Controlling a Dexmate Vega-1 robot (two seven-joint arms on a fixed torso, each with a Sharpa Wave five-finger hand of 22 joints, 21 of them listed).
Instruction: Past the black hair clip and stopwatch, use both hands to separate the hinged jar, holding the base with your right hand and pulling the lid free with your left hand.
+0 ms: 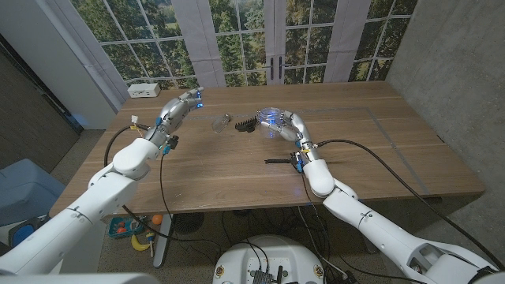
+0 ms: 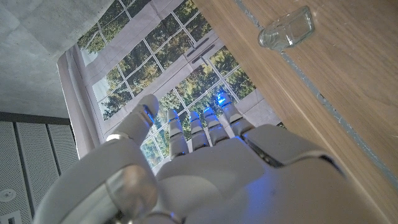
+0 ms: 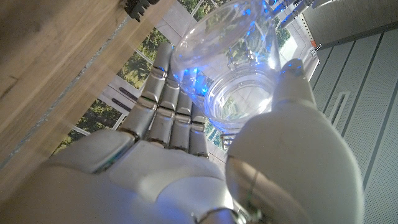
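My right hand [image 1: 281, 124] grips the clear glass jar base [image 1: 268, 118] past the middle of the table, with the fingers on one side of the jar base [image 3: 230, 62] and the thumb on the other. A clear glass bottle lies on the wood by itself, to the left of the base. My left hand [image 1: 183, 103] is further left and a little beyond it, fingers stretched out and holding nothing. In the left wrist view the bottle [image 2: 287, 30] lies apart from the left hand [image 2: 205, 168]. A black hair clip [image 1: 245, 125] lies between bottle and base.
A white box [image 1: 144, 89] stands at the table's far left corner. A thin dark object [image 1: 276, 161] lies by my right wrist. Windows [image 1: 237, 39] run behind the far edge. The hair clip's teeth [image 3: 138, 5] sit lower than my right fingertips.
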